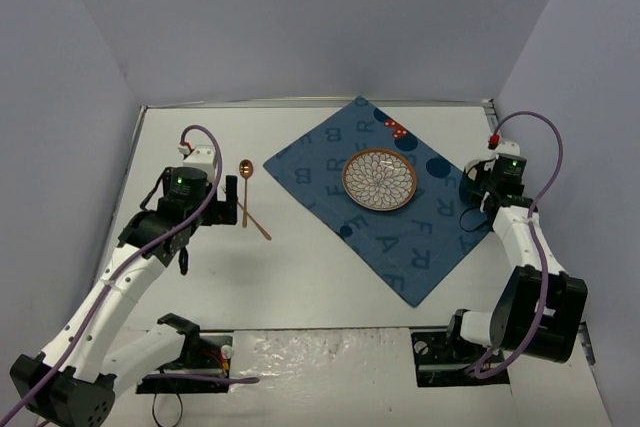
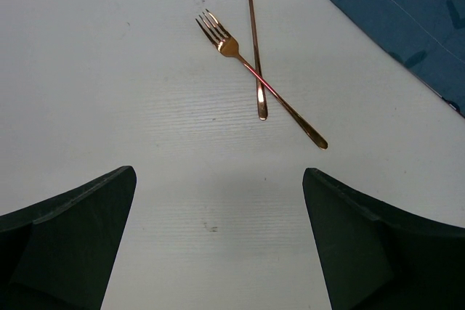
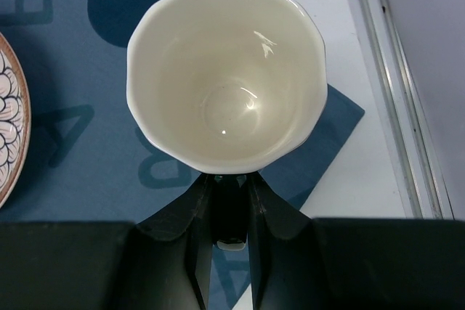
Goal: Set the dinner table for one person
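Note:
On the white dinner table point(image 1: 200, 287) lies a blue lettered mat point(image 1: 400, 237) with a patterned plate point(image 1: 380, 181) on it. Left of the mat a copper spoon point(image 2: 251, 19) and a copper fork point(image 2: 290, 110) lie crossed. My left gripper point(image 2: 219, 172) hovers open just short of them, with only bare table between its fingers. My right gripper point(image 3: 231, 179) is shut on the handle of a cream cup point(image 3: 225, 70). It holds the cup upright and empty over the mat's right corner point(image 3: 73, 143), right of the plate's rim point(image 3: 11, 128).
A metal edge strip point(image 3: 385, 92) runs along the table's right side, close to the cup. Grey walls enclose the table at the back and on both sides. Both arm bases stand at the near edge point(image 1: 330, 357).

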Controlling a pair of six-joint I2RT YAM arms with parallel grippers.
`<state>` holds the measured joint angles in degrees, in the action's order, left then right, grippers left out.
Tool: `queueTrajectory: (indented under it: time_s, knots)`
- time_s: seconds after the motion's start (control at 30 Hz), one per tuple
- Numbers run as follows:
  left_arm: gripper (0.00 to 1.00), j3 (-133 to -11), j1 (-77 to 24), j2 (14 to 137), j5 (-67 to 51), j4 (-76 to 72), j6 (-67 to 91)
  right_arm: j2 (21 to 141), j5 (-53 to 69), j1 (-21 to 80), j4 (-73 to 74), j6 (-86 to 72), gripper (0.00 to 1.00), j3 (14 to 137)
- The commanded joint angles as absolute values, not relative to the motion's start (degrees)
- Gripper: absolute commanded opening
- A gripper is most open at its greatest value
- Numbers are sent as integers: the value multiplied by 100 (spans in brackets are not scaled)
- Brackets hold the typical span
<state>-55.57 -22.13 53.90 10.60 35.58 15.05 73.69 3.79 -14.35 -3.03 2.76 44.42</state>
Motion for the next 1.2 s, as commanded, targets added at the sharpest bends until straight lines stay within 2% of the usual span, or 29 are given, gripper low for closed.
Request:
queueTrajectory:
  time_s: [0.0,1.03,1.17]
  knots:
    - [97,-5616,-2251,5274,1265,3428,1397,7409,598,-1522,-1329,633,0,4728]
    - [97,-5607,-2241,5300,1239,3419,1371,7746,700,-1811,-1758,668,0,4210]
    - [97,-5607,-2232,5263,1215,3410,1382,7730,540,-1810,-1704,563,13,4092]
